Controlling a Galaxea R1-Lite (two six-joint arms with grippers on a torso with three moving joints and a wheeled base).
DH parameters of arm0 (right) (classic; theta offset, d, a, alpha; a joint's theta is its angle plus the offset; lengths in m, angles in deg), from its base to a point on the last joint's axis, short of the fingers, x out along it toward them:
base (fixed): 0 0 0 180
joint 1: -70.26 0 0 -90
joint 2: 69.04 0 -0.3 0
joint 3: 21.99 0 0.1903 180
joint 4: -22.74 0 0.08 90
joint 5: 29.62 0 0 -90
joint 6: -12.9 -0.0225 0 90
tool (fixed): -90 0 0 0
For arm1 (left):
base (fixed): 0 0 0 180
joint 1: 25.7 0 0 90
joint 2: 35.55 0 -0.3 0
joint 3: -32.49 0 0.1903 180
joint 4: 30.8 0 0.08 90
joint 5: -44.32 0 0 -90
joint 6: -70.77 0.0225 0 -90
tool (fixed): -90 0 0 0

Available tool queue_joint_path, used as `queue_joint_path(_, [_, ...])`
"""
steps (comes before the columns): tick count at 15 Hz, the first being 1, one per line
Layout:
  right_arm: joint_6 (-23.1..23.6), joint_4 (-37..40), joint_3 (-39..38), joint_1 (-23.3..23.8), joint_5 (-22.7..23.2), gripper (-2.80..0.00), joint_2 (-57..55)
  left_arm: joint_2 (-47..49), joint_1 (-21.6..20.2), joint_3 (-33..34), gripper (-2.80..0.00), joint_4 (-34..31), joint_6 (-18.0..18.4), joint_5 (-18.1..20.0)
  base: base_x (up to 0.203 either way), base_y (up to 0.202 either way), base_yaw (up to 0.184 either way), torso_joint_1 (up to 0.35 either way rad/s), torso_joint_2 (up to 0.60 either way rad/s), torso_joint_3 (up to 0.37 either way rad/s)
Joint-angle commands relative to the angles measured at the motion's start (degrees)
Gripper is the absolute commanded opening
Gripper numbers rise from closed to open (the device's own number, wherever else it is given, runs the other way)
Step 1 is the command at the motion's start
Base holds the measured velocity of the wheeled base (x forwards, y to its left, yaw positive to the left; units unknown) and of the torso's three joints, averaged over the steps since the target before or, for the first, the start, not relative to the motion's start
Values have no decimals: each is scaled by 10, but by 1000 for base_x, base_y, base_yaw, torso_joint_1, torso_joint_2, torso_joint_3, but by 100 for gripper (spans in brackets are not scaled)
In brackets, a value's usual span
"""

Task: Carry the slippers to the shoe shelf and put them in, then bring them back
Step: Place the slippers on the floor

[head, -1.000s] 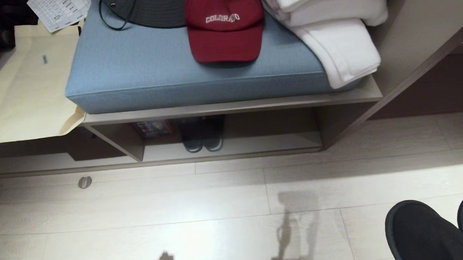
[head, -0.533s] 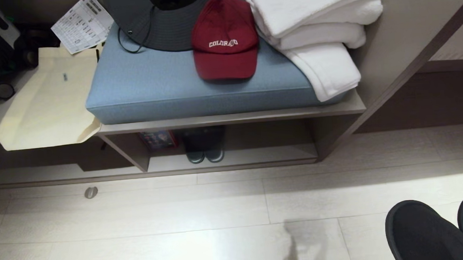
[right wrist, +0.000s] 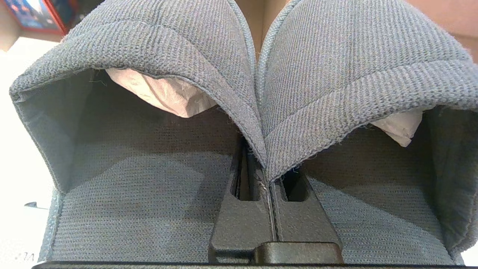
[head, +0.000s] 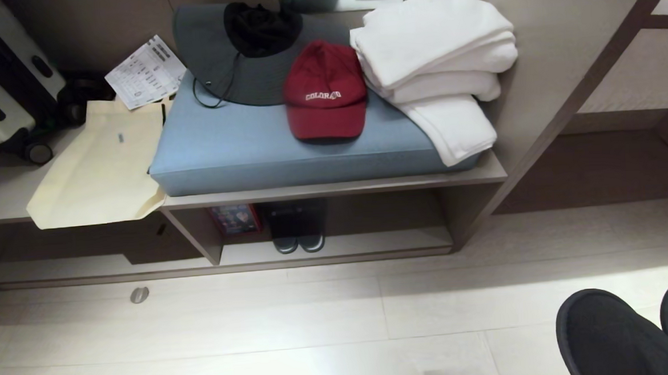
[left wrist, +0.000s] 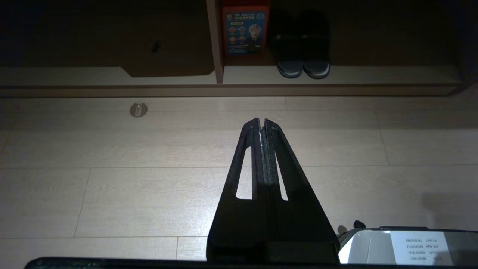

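Observation:
The slippers (head: 607, 333) hang at the lower right of the head view, dark toes pointing toward the shoe shelf (head: 371, 245). In the right wrist view they are grey knitted fabric (right wrist: 321, 78) with pale paper stuffing. My right gripper (right wrist: 266, 178) is shut on the inner edges of both toe bands, fingertips hidden under the fabric. The shelf is a low pale cubby with an upright divider (head: 195, 236), across a strip of floor from me. My left gripper (left wrist: 261, 121) is shut and empty, held over the floor and pointing at the shelf (left wrist: 354, 73).
Another dark pair with pale sole rims (head: 298, 241) stands in the cubby beside a red-edged box (head: 234, 218). On top lie a blue cushion (head: 235, 150), red cap (head: 324, 96), white towels (head: 436, 62), dark hat (head: 229, 50) and cream bag (head: 98, 165). A metal door stop (head: 139, 295) sits on the floor.
The camera has tilted up: the whole scene slid down the picture, and more of the hat, towels and a suitcase shows. The held slippers kept their place in the picture.

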Motion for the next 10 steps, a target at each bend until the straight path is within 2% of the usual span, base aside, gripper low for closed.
queue_joint_path(1, [1, 0, 0, 0, 0, -280, -1, 0, 0, 0, -280, 0, 0, 0, 0, 0, 0, 7, -6, 197])
queue_joint_path(10, [1, -1, 0, 0, 0, -280, -1, -1, -1, 0, -280, 0, 0, 0, 0, 0, 0, 3, 4, 201])
